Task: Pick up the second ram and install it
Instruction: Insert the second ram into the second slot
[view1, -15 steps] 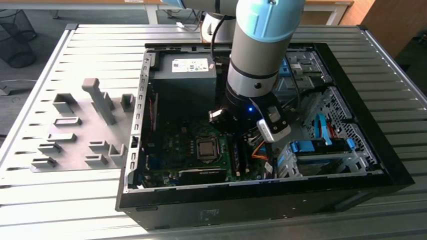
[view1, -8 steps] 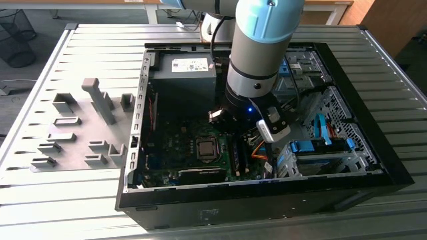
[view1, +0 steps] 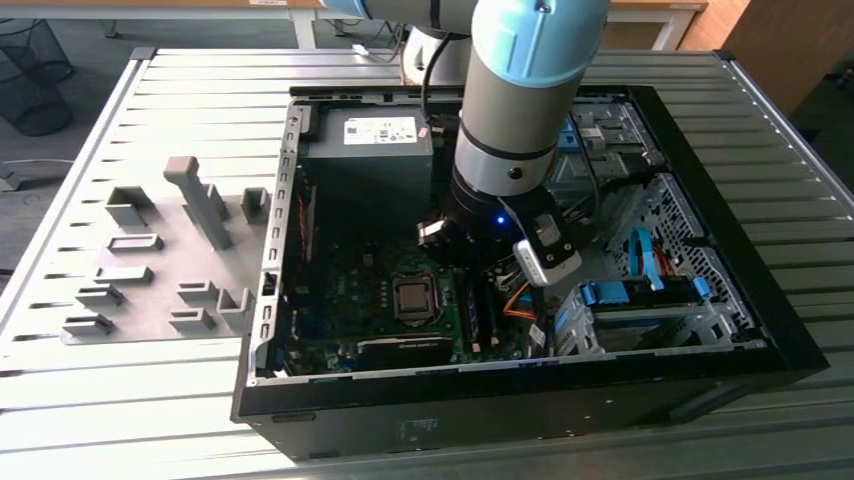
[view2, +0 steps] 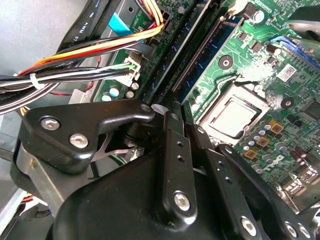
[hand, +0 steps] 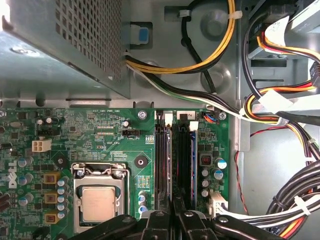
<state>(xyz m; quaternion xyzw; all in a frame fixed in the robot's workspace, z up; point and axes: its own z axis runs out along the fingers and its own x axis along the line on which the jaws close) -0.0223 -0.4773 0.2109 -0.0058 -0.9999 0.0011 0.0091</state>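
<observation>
I have the arm (view1: 514, 110) reaching down into the open black computer case (view1: 534, 400), which lies on a ribbed grey metal counter (view1: 200, 80). The gripper (hand: 172, 220) sits low over the memory slots (hand: 165, 160) on the glossy green motherboard (hand: 100, 130). Its matte black fingers (view2: 172, 150) are drawn together, and a thin edge between them in both wrist views looks like the second ram (hand: 173, 207), standing on edge over the slots; I cannot confirm it is seated. The bare metal processor (hand: 97, 204) lies just beside the slots. Bundled yellow, black and white cables (hand: 280, 115) run past the perforated steel power supply (hand: 60, 40). Grey plastic holder blocks (view1: 200, 210) stand on the counter at the exterior view's left. Bright-blue drive brackets (view1: 627, 295) sit inside the case. A wire bin (view1: 34, 70) stands on the floor beyond.
</observation>
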